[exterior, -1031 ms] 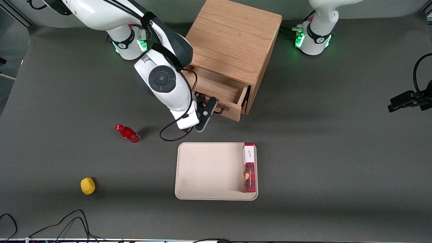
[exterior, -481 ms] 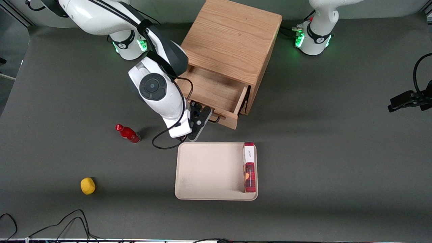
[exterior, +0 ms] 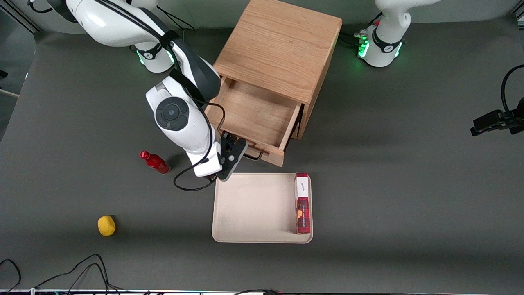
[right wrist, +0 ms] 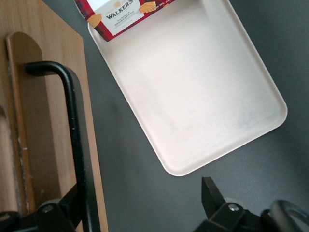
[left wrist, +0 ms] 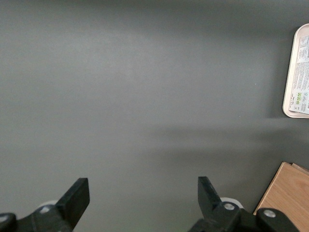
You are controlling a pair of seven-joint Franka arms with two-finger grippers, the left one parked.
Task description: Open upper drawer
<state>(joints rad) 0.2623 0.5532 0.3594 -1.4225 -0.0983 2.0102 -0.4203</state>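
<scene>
The wooden cabinet (exterior: pixel 278 45) stands at the back of the table. Its upper drawer (exterior: pixel 254 112) is pulled well out and shows a plain, empty wood inside. The drawer's black bar handle (exterior: pixel 254 157) faces the front camera; it also shows in the right wrist view (right wrist: pixel 75 121) against the drawer front (right wrist: pixel 53 72). My gripper (exterior: pixel 232 150) is at the handle's end toward the working arm. In the right wrist view the gripper (right wrist: pixel 142 203) is open wide, with one finger (right wrist: pixel 72 205) touching the bar. The lower drawer is hidden under the upper one.
A beige tray (exterior: pixel 245 205) lies just in front of the open drawer, nearer the camera, with a red cookie box (exterior: pixel 302 203) along one side; both show in the right wrist view (right wrist: pixel 193 87). A red bottle (exterior: pixel 155 162) and a yellow fruit (exterior: pixel 106 225) lie toward the working arm's end.
The upper drawer has slid farther out toward the front camera, showing more of its inside. My gripper has moved with the handle, closer to the tray.
</scene>
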